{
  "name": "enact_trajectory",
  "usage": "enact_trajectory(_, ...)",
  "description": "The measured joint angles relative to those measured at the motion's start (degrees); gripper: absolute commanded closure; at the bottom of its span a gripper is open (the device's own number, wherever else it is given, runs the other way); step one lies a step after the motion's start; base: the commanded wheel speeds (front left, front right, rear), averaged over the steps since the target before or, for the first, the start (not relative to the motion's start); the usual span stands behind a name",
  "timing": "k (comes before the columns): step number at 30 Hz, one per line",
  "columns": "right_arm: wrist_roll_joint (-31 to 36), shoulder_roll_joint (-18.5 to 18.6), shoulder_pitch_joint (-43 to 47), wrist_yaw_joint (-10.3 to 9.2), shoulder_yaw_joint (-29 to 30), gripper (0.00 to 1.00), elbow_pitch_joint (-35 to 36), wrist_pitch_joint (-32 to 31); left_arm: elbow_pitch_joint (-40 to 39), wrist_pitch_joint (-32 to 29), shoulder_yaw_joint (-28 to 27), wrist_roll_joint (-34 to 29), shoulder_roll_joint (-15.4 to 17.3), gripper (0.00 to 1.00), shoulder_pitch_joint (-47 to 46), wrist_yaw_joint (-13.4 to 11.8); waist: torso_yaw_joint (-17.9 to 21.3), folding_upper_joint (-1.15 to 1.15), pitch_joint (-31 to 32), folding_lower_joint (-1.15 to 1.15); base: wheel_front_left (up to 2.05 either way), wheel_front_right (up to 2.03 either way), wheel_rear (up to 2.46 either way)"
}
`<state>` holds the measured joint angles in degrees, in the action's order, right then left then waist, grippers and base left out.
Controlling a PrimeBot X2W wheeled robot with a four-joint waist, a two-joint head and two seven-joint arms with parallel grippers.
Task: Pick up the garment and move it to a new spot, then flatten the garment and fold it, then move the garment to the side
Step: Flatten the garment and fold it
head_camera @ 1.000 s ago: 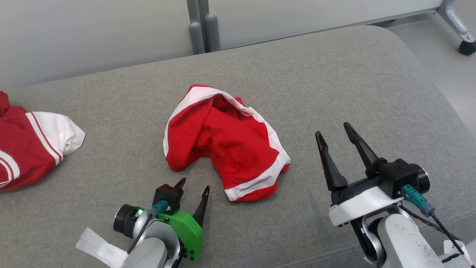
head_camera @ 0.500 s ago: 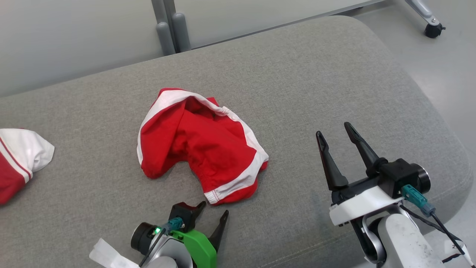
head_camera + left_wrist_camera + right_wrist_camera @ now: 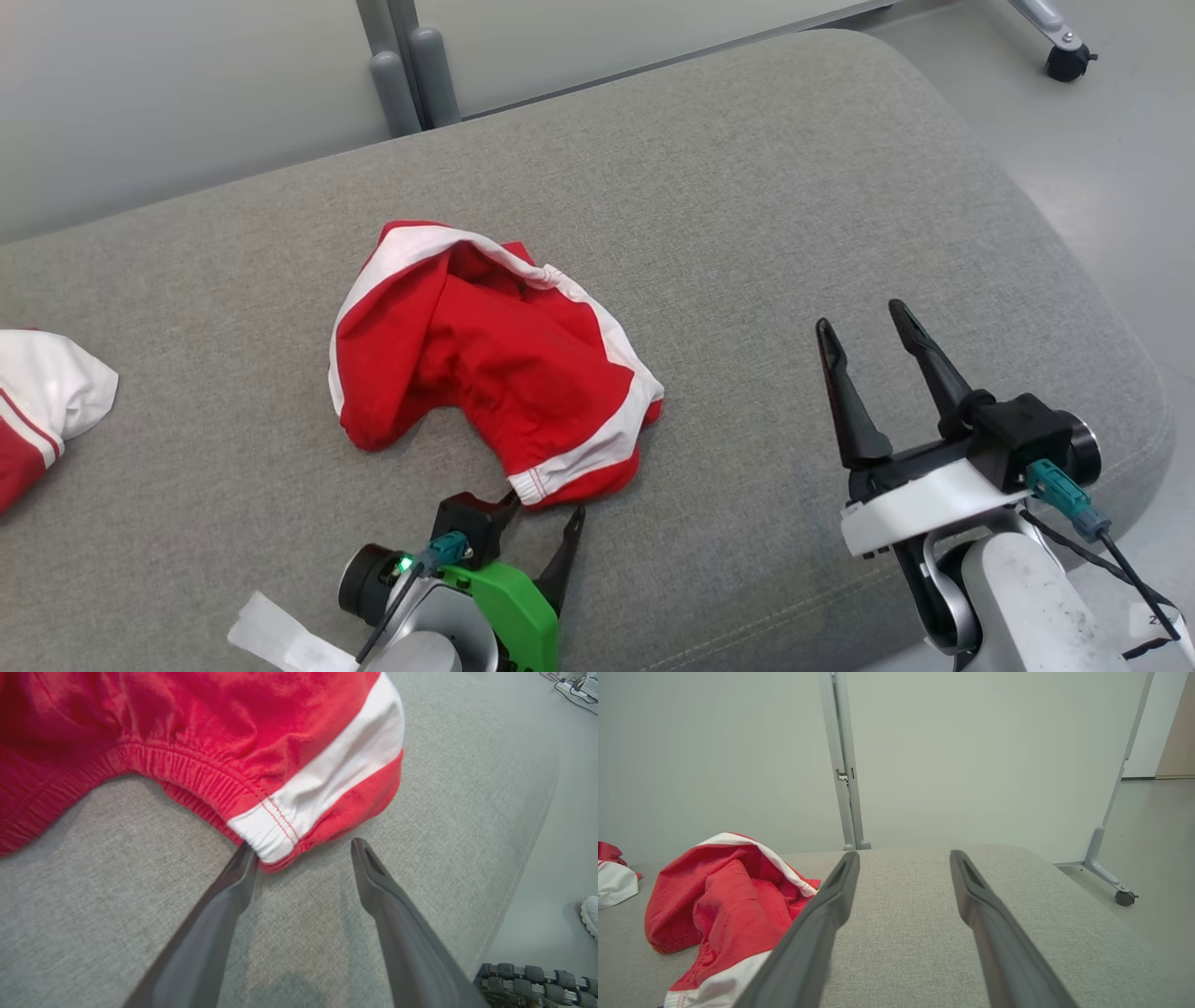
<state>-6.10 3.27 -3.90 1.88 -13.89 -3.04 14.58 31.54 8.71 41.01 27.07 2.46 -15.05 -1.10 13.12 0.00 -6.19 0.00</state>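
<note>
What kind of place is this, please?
Probably a lab or test room, not a home: pale partition panels on a metal leg with a black caster wheel, a smooth grey floor, and a plain grey fabric cushion holding the red-and-white garment.

A grey upholstered bench (image 3: 794,205) bears a crumpled red-and-white cloth (image 3: 42,392) far left, with pale partition panels (image 3: 168,103) behind.

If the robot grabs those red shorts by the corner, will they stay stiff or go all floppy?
Probably floppy: the red shorts lie crumpled in soft folds on the grey cushion, so they'd likely dangle. They look thin and light. The gathered waistband may stretch a bit when pulled.
</note>
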Motion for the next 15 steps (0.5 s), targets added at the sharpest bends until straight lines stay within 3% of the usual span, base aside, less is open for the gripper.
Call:
enact_trajectory(10,0.09,-0.03,0.68,0.05,-0.12,0.0,0.05,0.0,-3.86,0.47,1.19,1.25,0.11,0.0,-0.02,-1.4,-1.38,0.0,0.34,0.0,0.0,0.0,0.0)
enact_trajectory(15,0.1,-0.03,0.68,0.12,-0.46,0.0,0.04,0.0,-5.37,0.41,1.62,5.84,0.13,0.0,0.04,-1.36,-1.44,0.0,0.35,0.0,0.0,0.0,0.0)
